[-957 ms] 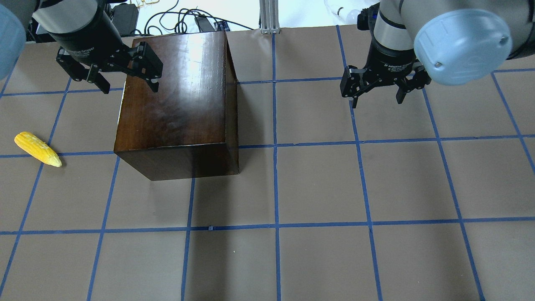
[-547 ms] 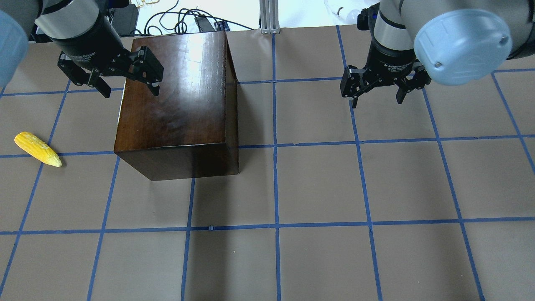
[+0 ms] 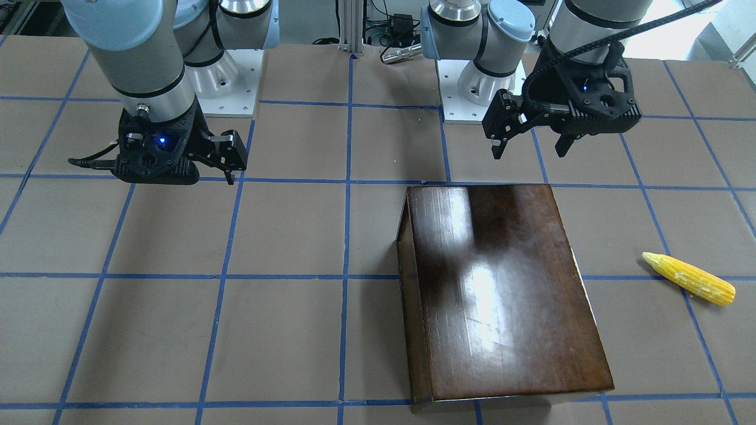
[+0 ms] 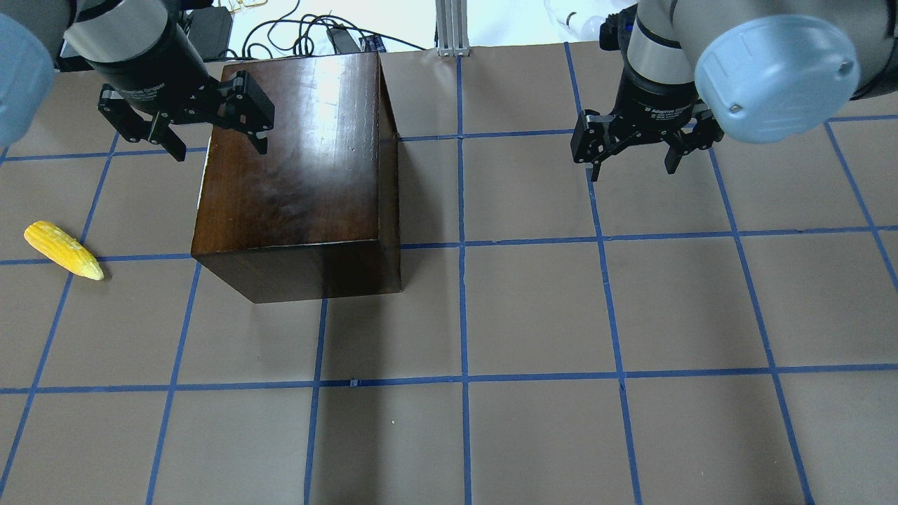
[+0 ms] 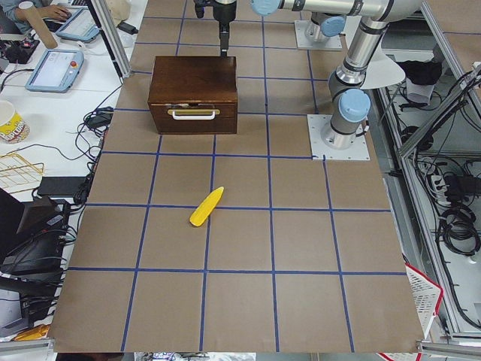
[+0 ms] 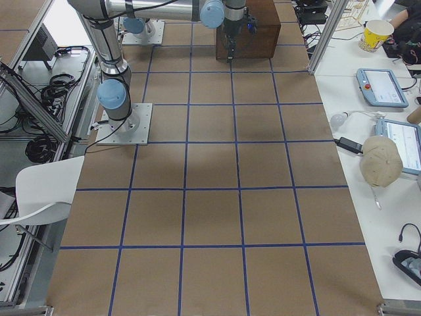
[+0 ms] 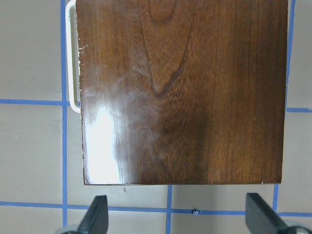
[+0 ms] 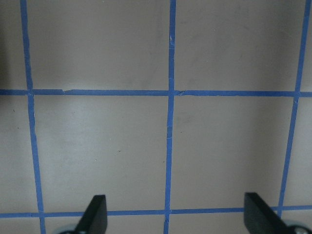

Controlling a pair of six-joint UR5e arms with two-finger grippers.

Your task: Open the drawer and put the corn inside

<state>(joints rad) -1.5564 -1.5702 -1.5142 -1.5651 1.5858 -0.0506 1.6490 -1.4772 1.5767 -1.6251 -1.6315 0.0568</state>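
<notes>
The dark-brown wooden box [image 4: 298, 168] stands at the table's back left. Its drawer [image 5: 194, 120] is closed. The drawer's front, with a white handle [image 7: 72, 58], faces the table's left end and is hidden in the overhead view. The yellow corn [image 4: 63, 250] lies on the table left of the box and also shows in the front view [image 3: 690, 278]. My left gripper [image 4: 217, 146] is open and empty, hovering above the box's back left edge. My right gripper [image 4: 633, 167] is open and empty above bare table at the back right.
The table [image 4: 533, 315] is brown with a blue tape grid. Cables and a metal post [image 4: 452, 28] sit beyond its far edge. Both arm bases [image 3: 472, 77] stand at the robot's side of the table.
My left gripper is still near the box's back left edge and stays open. The right gripper, box and corn have not moved.
</notes>
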